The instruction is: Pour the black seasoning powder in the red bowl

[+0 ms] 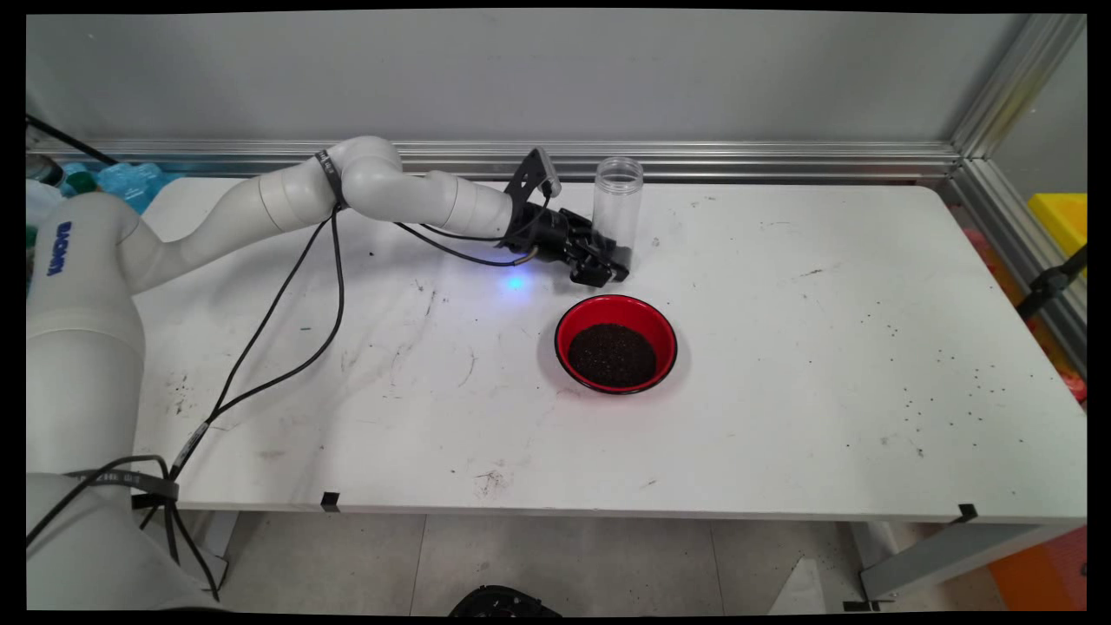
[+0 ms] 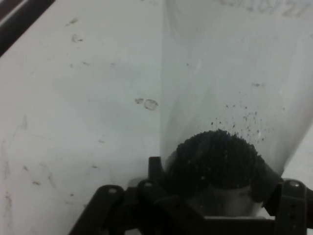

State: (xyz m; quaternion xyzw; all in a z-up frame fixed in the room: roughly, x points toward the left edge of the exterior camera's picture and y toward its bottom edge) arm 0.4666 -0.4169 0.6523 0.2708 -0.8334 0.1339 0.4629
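A clear plastic jar (image 1: 618, 195) stands upright on the white table (image 1: 781, 347) near its far edge. My black gripper (image 1: 608, 266) reaches in low from the left and is shut on the jar's base. In the hand view the jar (image 2: 230, 88) rises from between the fingers (image 2: 154, 167), one on each side of it, and a small heap of dark grains (image 2: 215, 159) lies at its bottom. Just in front of the gripper sits a red bowl (image 1: 568, 325) holding dark grains (image 1: 612, 354).
Black cables (image 1: 286, 312) hang from the arm over the table's left half. Dark specks are scattered over the right side of the table (image 1: 937, 382). An aluminium rail (image 1: 781, 156) runs along the far edge, and a yellow bin (image 1: 1063, 213) stands beyond the right edge.
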